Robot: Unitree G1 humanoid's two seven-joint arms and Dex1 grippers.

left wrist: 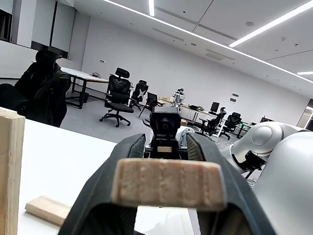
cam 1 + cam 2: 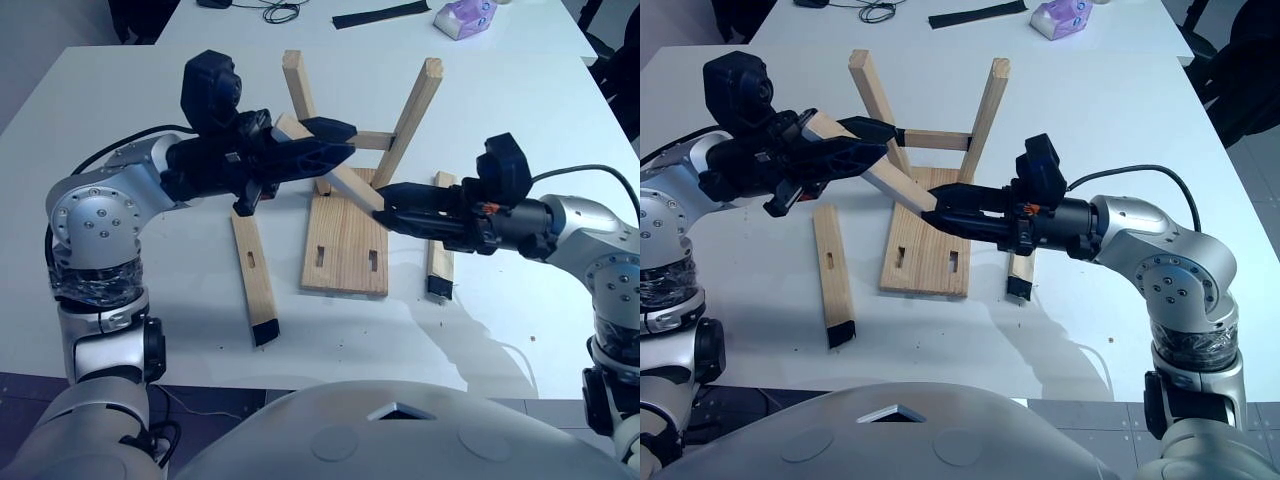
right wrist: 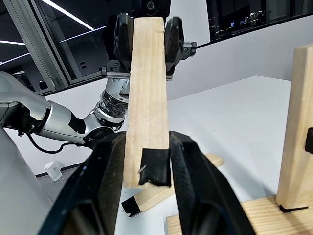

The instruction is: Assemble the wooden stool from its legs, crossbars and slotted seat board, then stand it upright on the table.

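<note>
Between the jaws of both grippers: one crossbar (image 2: 352, 182), held in the air above the seat board (image 2: 345, 275). The left gripper (image 2: 325, 145) is clamped on its plain end and the right gripper (image 2: 388, 207) on its black-capped end, so the piece spans from one to the other.

Around them: two standing legs (image 2: 300, 85) rise from the far edge of the board, tilted outward and joined by a crossbar (image 2: 372, 140). The two near slots (image 2: 320, 255) are unfilled. One loose piece (image 2: 255, 270) lies on the table (image 2: 500, 110) just left of the board, another (image 2: 440, 262) just right of it, below the right arm.

Progress, as judged: roughly half built. The near legs, their bracing and the final turning upright remain.

The right wrist view adds the black cap (image 3: 156, 166) between the fingers. The left wrist view adds the bare end grain (image 1: 166, 183). The head views supply the open slots and the layout
</note>
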